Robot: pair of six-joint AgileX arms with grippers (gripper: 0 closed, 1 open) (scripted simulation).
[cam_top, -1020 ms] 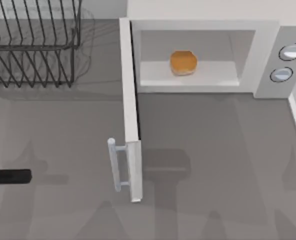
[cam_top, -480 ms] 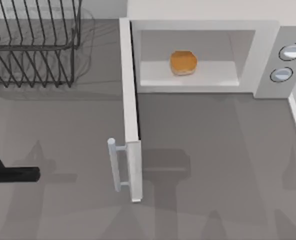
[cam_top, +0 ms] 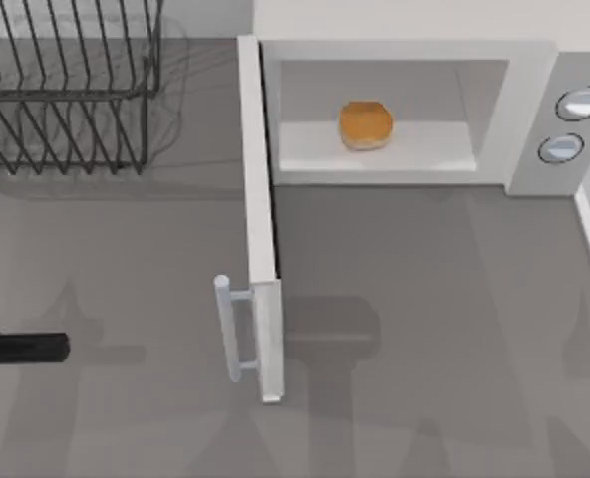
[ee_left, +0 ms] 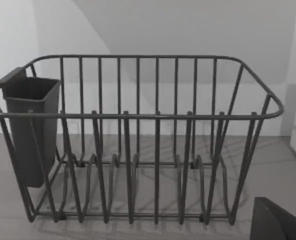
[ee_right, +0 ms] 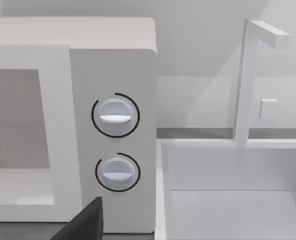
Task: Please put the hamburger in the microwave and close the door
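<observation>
You have the hamburger already inside the microwave, at the table's far edge. The door stands wide open, so closing it remains. Your left gripper waits near the left edge, well apart from the door; I cannot tell its fingers' state.

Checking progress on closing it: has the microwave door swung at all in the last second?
No. The door stands wide open, its handle at the same spot relative to the microwave; hamburger sits inside.
</observation>
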